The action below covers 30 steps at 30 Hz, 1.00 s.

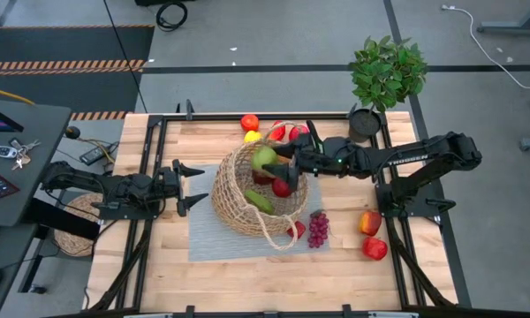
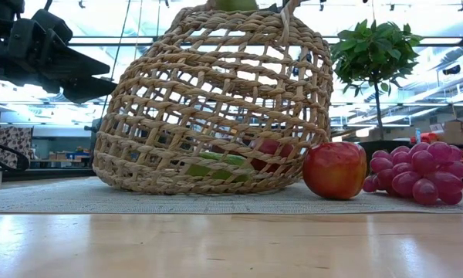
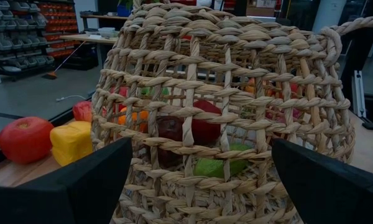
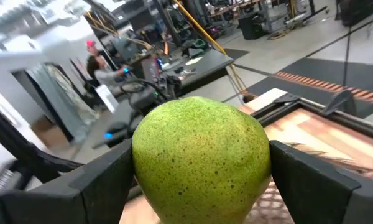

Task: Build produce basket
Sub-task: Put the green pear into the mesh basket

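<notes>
Basket [image 1: 246, 196] on grey mat [image 1: 203, 243], wooden table [image 1: 247, 278], workshop behind

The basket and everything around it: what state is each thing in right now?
basket: upright on the grey mat, partly filled.
green pear: held above the basket.
right gripper: jaws shut on the green pear.
left gripper: jaws open, empty, beside the basket.
purple grapes: lying on the mat, outside the basket.
yellow bell pepper: on the table behind the basket.
</notes>
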Tool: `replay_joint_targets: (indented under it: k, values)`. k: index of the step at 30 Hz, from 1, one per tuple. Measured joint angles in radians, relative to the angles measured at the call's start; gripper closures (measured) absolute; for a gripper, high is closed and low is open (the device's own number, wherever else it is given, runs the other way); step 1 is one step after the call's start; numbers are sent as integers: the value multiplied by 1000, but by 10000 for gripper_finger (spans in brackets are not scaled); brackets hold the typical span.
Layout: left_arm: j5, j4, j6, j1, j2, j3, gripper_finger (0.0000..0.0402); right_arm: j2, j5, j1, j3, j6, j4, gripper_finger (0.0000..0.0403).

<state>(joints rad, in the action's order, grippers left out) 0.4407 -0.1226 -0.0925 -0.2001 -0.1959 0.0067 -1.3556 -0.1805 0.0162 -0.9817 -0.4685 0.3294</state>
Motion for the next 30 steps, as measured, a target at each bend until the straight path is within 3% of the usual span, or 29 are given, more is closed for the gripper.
replay_joint_targets:
  k: [11, 21, 23, 27, 30]
  values:
    - [0, 0, 0, 0, 0, 0, 8, 0, 106, 0, 0, -87, 162, 48]
    - [0, 0, 0, 0, 0, 0, 8, 0, 134, 1, 0, -113, 171, 48]
    - [0, 0, 0, 0, 0, 0, 8, 0, 191, 0, 0, -88, 169, 48]
    - [0, 0, 0, 0, 0, 0, 8, 0, 412, -3, 0, -14, 162, 48]
    - [0, 0, 0, 0, 0, 0, 8, 2, 472, -5, 0, 54, 155, 48]
